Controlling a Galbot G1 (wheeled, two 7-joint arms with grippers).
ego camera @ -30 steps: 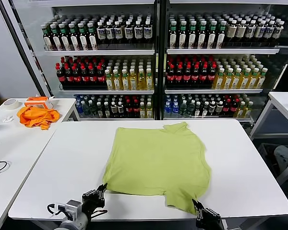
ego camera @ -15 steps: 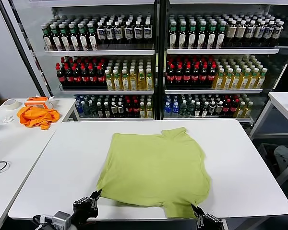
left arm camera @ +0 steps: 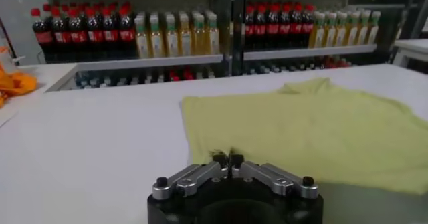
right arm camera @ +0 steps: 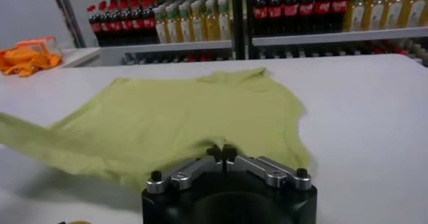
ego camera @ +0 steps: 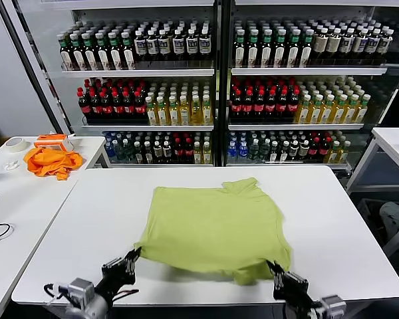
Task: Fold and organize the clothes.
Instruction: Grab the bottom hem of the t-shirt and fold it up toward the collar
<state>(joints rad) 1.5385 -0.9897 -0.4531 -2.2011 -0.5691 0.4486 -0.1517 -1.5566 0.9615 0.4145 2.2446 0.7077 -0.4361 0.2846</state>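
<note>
One T-shirt (ego camera: 216,229), two grippers pinching hem

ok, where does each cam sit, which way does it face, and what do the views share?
Head: on the robot's head, looking forward and down at the table, T-shirt and drink shelves; left gripper and right gripper show at the near edge.
Left wrist: behind the left gripper, which is shut on the T-shirt hem, facing the shelves.
Right wrist: behind the right gripper, shut on the T-shirt, facing the same way.
Shared: T-shirt, table, shelves; the orange cloth shows in all three.
</note>
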